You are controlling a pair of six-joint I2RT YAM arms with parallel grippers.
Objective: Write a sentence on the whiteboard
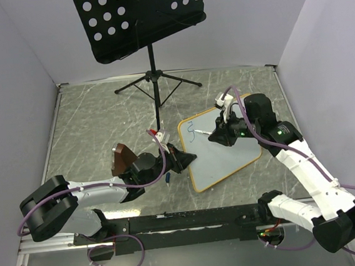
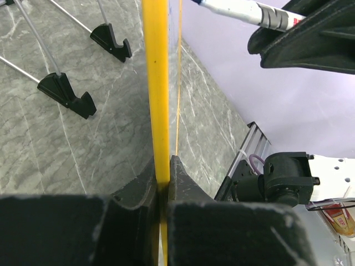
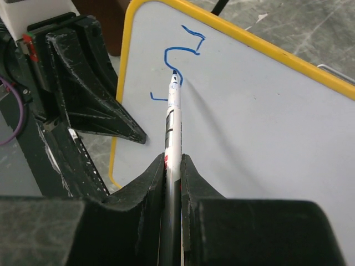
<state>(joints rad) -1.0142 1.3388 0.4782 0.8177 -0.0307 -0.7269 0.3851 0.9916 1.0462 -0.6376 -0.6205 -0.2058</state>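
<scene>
The whiteboard [image 1: 223, 150] with its yellow-orange frame sits at the middle of the table. My left gripper [image 1: 183, 161] is shut on its left edge, and the left wrist view shows the frame [image 2: 157, 83] pinched between the jaws of that gripper [image 2: 162, 174]. My right gripper [image 1: 220, 134] is shut on a white marker [image 3: 173, 116], which points left. The marker's tip is just off the board [image 3: 260, 122] near its upper left corner. Of the sentence, only a few blue strokes [image 3: 183, 52] show there, also visible from above as a small blue mark [image 1: 192, 133].
A black perforated music stand [image 1: 144, 17] stands at the back, its tripod feet [image 2: 69, 94] on the grey marbled table. A brown object [image 1: 124, 157] sits beside the left wrist. A small blue item [image 1: 169, 180] lies near the board's lower left. Walls close in on both sides.
</scene>
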